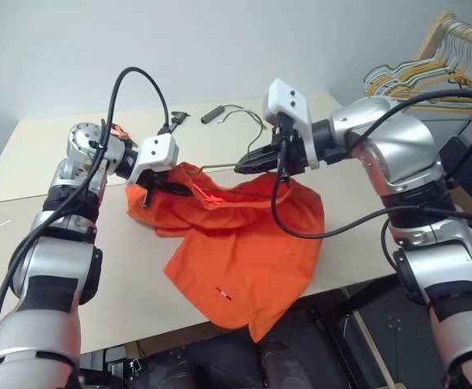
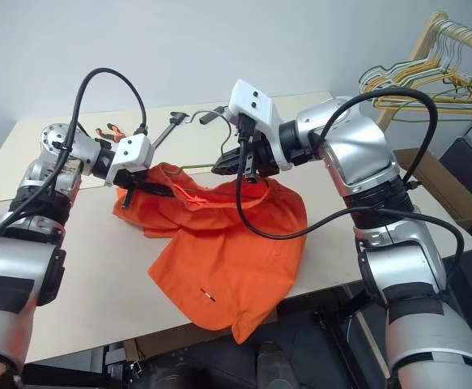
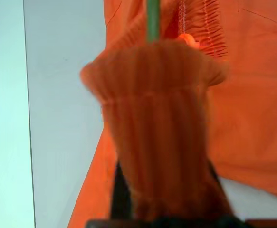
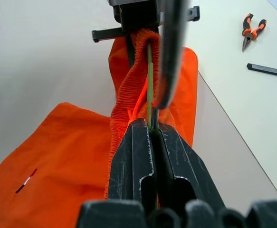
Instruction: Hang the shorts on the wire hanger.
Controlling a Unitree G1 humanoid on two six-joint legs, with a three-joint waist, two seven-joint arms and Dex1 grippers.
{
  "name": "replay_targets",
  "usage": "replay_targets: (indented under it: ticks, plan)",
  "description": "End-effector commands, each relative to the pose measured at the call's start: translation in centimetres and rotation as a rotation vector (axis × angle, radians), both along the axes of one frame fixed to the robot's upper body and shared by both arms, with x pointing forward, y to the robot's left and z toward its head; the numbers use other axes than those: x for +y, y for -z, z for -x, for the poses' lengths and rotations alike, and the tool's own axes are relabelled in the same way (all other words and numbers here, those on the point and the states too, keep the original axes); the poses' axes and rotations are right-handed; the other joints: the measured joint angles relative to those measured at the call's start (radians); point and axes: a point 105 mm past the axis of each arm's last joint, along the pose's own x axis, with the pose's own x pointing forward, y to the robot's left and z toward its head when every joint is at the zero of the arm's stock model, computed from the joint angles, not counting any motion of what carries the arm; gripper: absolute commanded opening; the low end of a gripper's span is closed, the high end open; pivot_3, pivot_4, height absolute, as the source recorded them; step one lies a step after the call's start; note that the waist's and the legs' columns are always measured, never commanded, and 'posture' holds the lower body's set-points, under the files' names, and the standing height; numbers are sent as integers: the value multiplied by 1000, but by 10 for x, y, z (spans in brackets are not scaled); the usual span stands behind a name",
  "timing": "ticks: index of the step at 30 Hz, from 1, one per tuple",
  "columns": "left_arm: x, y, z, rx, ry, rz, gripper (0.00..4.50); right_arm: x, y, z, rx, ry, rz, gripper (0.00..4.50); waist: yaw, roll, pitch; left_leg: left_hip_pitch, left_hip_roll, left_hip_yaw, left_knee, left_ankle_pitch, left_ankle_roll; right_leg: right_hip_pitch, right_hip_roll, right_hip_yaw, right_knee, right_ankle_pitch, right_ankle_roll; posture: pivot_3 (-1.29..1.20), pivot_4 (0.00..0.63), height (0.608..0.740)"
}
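Over table (image 1: 49, 267) | left hand (image 1: 156, 188) clamps shorts (image 1: 244, 259) waistband | right hand (image 4: 150, 130) pinches wire hanger (image 4: 149, 85), angled down

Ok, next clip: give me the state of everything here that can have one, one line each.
shorts: waistband bunched and lifted, the rest spread on the table, one corner over the front edge.
wire hanger: pinched by the right gripper, its wire running along the raised waistband.
left gripper: shut on the waistband.
right gripper: shut on the hanger wire.
pliers: lying loose on the table.
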Motion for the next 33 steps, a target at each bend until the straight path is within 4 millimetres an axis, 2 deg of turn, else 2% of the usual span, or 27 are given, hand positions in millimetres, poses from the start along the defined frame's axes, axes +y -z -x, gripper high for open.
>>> replay_targets:
  ticks: [1,6,13,14,17,20,23,27,32,33]
  plan:
    - [1,-18,-1,-55,2,29,5,6,-20,6,-71,-40,-24,289,0,0,0,0,0,0,0,0,0,0,0,0,0,0,0,-152,6,740]
    - [4,-17,0,-42,-6,41,0,1,-19,4,-77,-4,-17,1880,-2,0,0,0,0,0,0,0,0,0,0,0,0,0,0,-164,12,740]
    - [9,-15,1,-20,-29,63,0,-33,-25,17,-90,67,-19,4325,3,0,0,0,0,0,0,-4,6,0,0,0,0,0,0,-182,24,740]
    - [10,-15,1,-18,-31,67,0,-38,-26,20,-92,77,-21,4462,3,0,0,0,0,0,0,-4,6,0,0,0,0,0,0,-187,27,740]
    - [9,-15,1,-15,-35,70,0,-59,-27,24,-96,139,-33,4462,2,0,0,0,0,0,0,-4,6,0,-1,0,0,0,0,-192,31,740]
    - [9,-15,1,-14,-36,76,0,-70,-20,30,-82,171,-21,4462,3,0,0,0,0,0,0,-4,7,0,-1,0,0,0,0,-194,34,740]
    - [8,-17,1,-16,-36,83,0,-77,8,25,-127,231,118,4462,2,0,0,0,0,0,0,-4,7,0,0,0,0,0,0,-197,34,740]
    - [6,-19,1,-19,-33,85,0,-72,35,13,-138,266,204,4462,-7,0,0,1,0,1,2,-4,7,0,-1,2,1,-1,1,-194,32,740]
    - [6,-21,1,-24,-29,84,0,-64,52,-8,-150,300,259,4462,-13,0,0,1,0,1,3,-4,7,0,-1,2,1,-1,1,-184,31,740]
    - [6,-22,1,-25,-28,82,0,-62,53,-11,-148,301,261,4300,-13,0,0,1,0,1,3,-4,7,0,0,2,1,-1,1,-181,31,740]
